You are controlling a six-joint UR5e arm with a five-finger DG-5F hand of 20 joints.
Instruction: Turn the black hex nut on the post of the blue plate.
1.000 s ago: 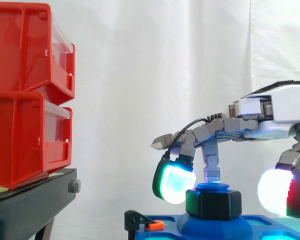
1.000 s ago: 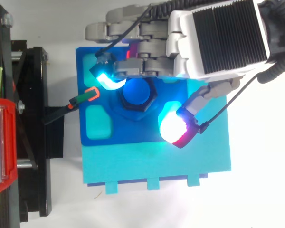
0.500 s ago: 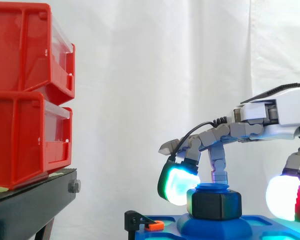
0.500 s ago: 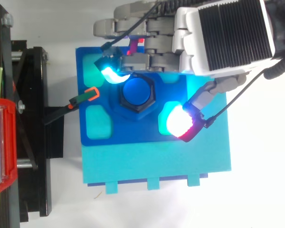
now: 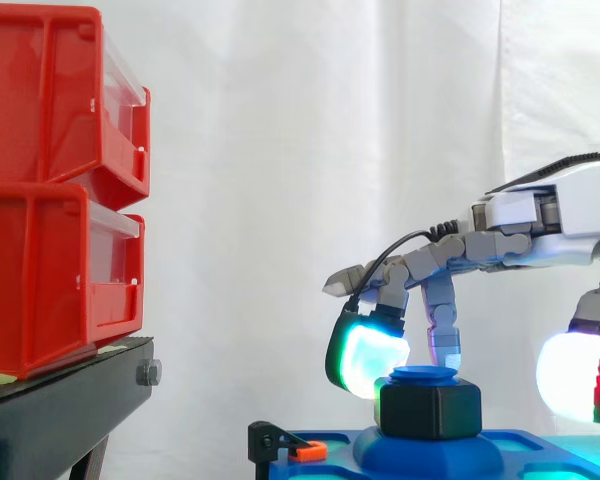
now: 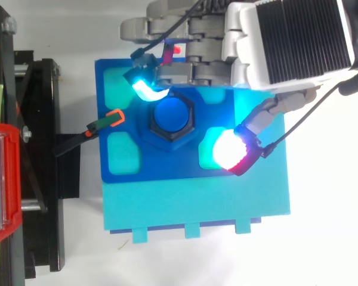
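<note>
The hand (image 6: 286, 42) is hovering with its fingers (image 6: 146, 90) spread open over the blue plate (image 6: 167, 167).
Red bins (image 5: 50, 180) are stacked one on top of the other at left, leaving no room between. The black hex nut (image 5: 430, 408) is sitting on the post (image 6: 172, 114). One glowing pad is hanging just beside the nut's far-left edge and another off its near-right corner, neither gripping.

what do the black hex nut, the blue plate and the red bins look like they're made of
Black hex nut: probably plastic with a matte finish; its faces look dull, the edges softly rounded, and there is no metallic glint.
Blue plate: likely plastic too, possibly printed; the colour is flat and even with a satin sheen.
Red bins: glossy moulded plastic, with clear front panels.
</note>
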